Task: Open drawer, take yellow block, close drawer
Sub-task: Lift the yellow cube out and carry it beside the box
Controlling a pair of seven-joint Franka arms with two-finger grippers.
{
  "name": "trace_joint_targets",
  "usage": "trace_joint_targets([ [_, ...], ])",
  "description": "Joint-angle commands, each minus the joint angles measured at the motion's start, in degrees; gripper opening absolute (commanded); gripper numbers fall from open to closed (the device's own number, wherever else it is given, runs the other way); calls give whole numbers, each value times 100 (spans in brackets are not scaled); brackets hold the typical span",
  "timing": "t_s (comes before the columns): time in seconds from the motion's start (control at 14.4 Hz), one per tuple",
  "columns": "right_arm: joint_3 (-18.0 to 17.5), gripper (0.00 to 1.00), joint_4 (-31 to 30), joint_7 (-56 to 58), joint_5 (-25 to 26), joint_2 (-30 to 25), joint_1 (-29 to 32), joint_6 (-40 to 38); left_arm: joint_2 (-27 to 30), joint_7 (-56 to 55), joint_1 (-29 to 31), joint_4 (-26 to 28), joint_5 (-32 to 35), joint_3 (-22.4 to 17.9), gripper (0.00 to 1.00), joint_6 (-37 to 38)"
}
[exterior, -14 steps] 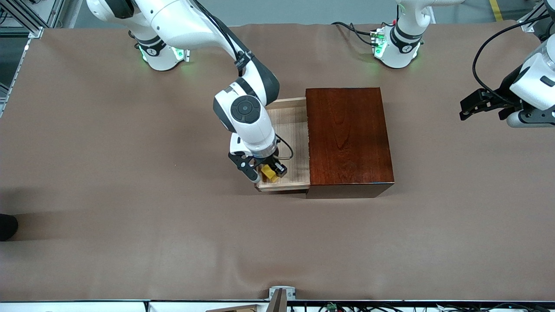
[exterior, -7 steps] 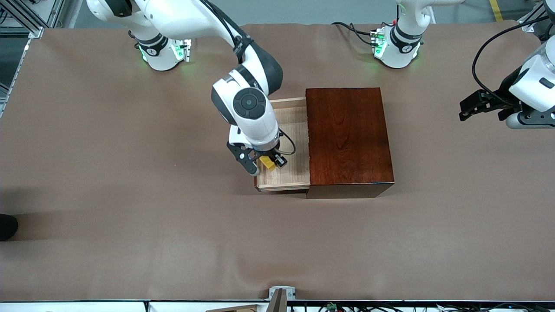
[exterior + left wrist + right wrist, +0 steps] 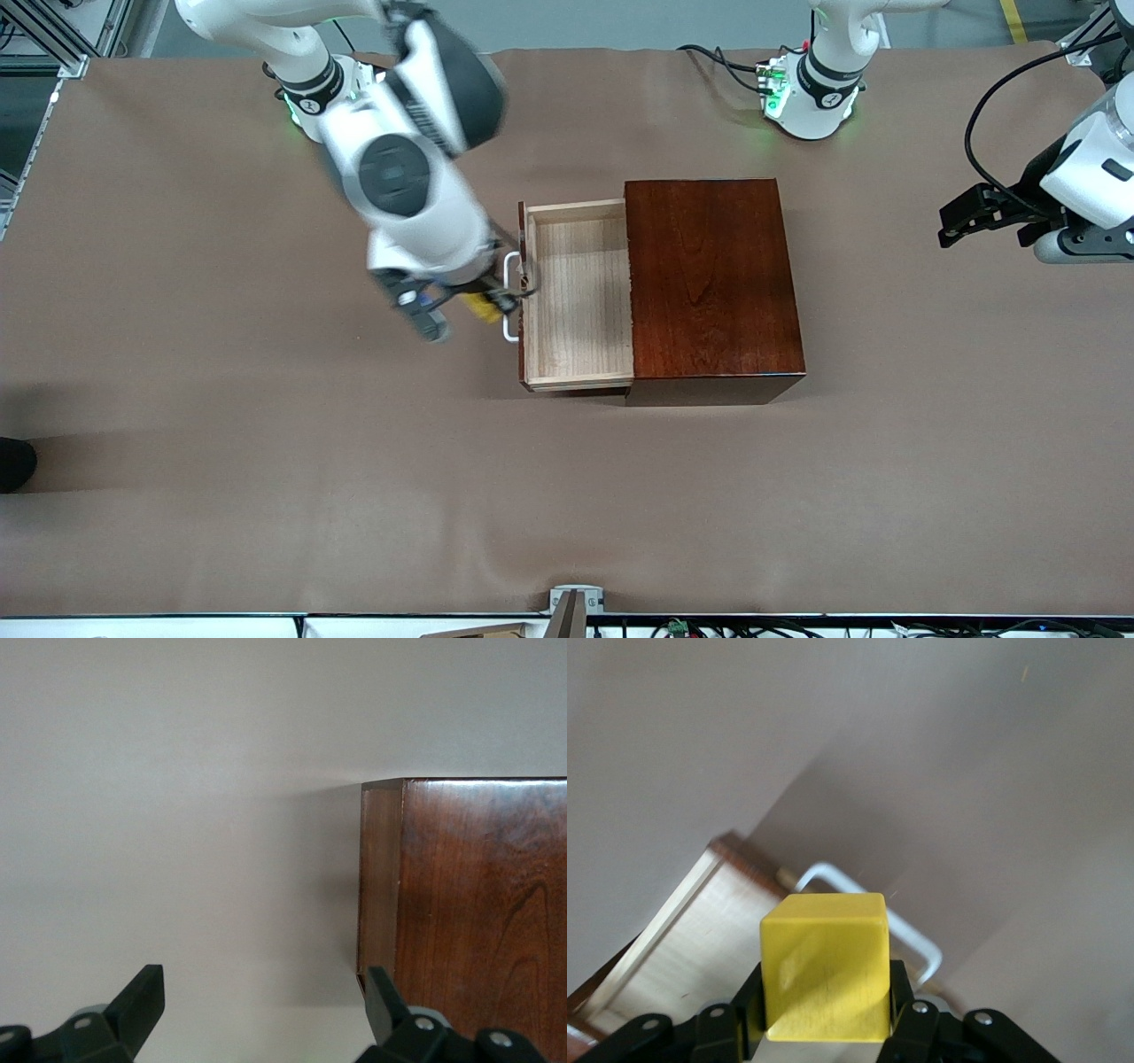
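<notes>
- The small bright yellow cube is pinched between the fingers of the right gripper, left of centre in the front view, over the white U-shaped bar handle.
- The pale-wood drawer is seen pulled out of the dark reddish-brown glossy wooden box on the brown counter.
- The left gripper is held waiting at the right edge, fingers spread.

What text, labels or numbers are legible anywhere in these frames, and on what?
None legible. The wooden box, the drawer, its handle and the yellow block held in the right gripper bear no print. A small round mark on each arm base is too small to read.
</notes>
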State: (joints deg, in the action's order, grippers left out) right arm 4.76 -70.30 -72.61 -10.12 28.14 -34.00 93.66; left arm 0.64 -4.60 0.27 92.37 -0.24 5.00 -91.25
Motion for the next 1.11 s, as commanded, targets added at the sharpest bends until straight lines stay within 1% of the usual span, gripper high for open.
trace_joint_targets([
  [0.0,-71,14,-737,1585,45,-614,568,-120,-29,126,44,-79,-11,27,100,2],
  [0.21,-63,15,-1756,3046,177,-1326,1087,20,-29,126,44,-79,-11,27,100,2],
  [0.28,-71,14,-2221,3459,195,-1590,1236,195,-29,126,44,-79,-11,27,100,2],
  [0.35,-71,14,-2826,3968,195,-1871,1403,536,-29,126,44,-79,-11,27,100,2],
  [0.48,-71,13,-4082,4839,204,-2407,1510,1536,-29,126,44,-79,-11,27,100,2],
  [0.55,-71,13,-4497,5331,204,-2453,1554,1967,-29,126,44,-79,-11,27,100,2],
  [0.69,-71,13,-5035,6201,204,-2375,1677,2776,-29,126,44,-79,-11,27,100,2],
  [0.76,-71,13,-5368,6545,204,-2279,1677,3328,-29,126,44,-79,-11,27,100,2],
  [0.9,-71,13,-5984,6715,204,-2173,1660,4384,-29,134,44,-79,-11,27,100,2],
  [1.04,-71,13,-6040,7126,204,-1866,1712,4643,-29,134,52,-79,-11,27,100,2],
])
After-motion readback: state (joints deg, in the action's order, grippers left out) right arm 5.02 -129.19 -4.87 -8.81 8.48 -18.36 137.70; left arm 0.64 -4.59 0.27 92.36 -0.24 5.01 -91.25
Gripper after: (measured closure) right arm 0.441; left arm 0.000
